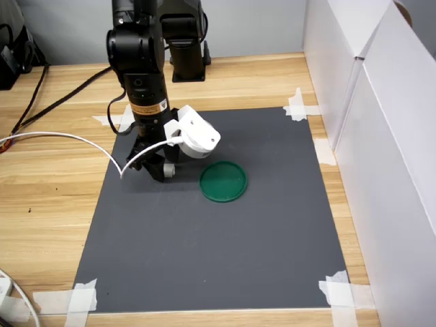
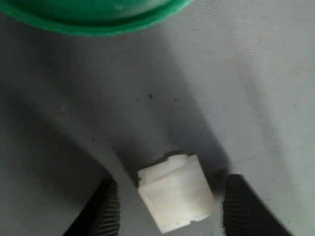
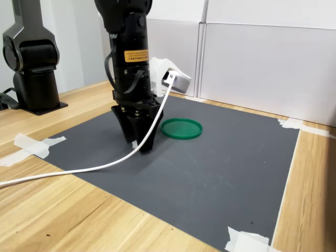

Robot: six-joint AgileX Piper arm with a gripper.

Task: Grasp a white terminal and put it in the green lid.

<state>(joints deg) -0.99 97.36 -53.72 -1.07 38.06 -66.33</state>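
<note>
Your fingers (image 2: 109, 209) are spread on either side of the white terminal (image 2: 175, 191), not touching it, on the grey mat (image 1: 225, 252), just left of the green lid (image 1: 223, 180) in the first exterior view.

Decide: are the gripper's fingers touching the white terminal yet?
Apart. The wrist view shows grey mat on both sides of the white terminal, between it and the fingers of the open gripper.

White terminal (image 2: 176, 192), dark-green lid (image 1: 223, 180), grey mat (image 1: 218, 238), black gripper (image 2: 170, 209)
</note>
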